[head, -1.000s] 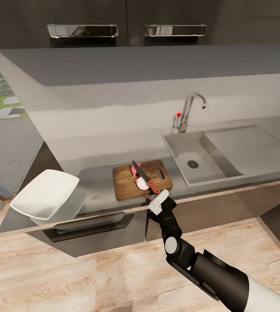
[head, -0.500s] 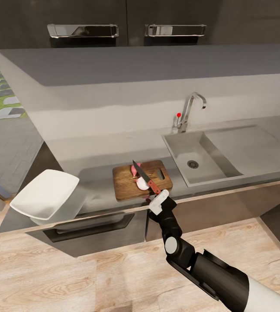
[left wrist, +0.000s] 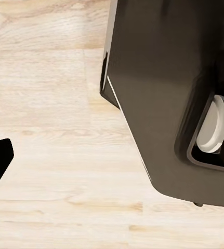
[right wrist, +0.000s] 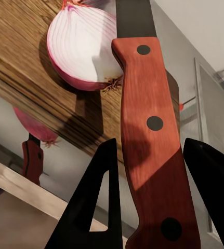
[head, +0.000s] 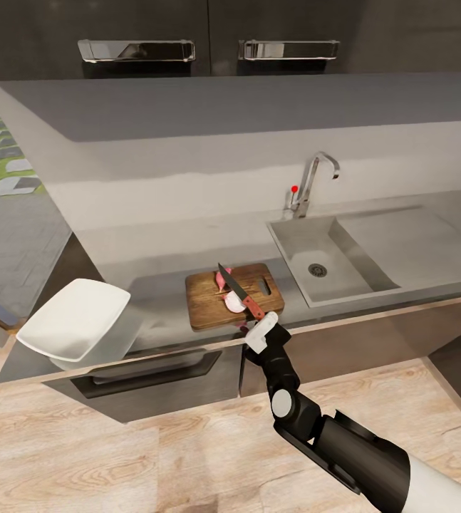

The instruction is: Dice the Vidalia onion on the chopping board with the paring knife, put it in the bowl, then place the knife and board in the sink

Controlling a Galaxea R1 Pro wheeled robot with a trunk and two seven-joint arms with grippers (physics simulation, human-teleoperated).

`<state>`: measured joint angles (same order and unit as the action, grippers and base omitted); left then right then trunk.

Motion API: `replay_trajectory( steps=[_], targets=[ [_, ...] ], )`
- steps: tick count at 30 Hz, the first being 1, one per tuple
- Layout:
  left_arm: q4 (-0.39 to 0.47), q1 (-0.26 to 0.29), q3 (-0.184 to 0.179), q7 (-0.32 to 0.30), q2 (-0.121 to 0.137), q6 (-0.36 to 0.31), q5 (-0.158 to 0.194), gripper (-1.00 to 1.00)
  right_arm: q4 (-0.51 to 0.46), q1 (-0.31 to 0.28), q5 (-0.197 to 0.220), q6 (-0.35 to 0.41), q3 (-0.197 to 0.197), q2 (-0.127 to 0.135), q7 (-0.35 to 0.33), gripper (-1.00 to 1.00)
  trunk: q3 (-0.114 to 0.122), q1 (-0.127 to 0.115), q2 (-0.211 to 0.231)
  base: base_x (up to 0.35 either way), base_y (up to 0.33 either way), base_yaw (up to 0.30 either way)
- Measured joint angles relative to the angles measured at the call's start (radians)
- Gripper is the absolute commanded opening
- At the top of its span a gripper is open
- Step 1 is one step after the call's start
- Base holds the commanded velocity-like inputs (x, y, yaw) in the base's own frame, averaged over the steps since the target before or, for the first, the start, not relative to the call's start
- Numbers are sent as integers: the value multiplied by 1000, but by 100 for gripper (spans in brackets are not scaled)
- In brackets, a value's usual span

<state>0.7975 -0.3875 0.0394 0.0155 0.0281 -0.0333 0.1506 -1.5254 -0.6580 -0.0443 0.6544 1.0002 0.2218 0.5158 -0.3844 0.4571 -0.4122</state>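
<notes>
The paring knife (head: pixel 241 291) lay slantwise over the chopping board (head: pixel 230 293), its red handle toward the counter's front edge, its blade pointing away toward the wall and resting across an onion half (right wrist: pixel 86 46). The right gripper (head: pixel 257 329) sat directly behind the handle, jaws astride it; whether they actually pinched it could not be told.

We saw the chopping board (head: pixel 234 295) as grained brown wood, the paring knife (right wrist: pixel 150 129) handle as riveted reddish wood, the sink (head: pixel 323 260) as matt light-grey stone or composite, the countertop (head: pixel 159 256) as matt grey.
</notes>
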Motion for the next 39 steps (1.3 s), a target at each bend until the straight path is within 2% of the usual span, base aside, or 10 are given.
replay_trajectory(
  steps=[39],
  targets=[
    [-5,0,0,0,-1,0,0,100,0,0,0,0,0,0,0,-100,0,0,0,0,0,0]
  ],
)
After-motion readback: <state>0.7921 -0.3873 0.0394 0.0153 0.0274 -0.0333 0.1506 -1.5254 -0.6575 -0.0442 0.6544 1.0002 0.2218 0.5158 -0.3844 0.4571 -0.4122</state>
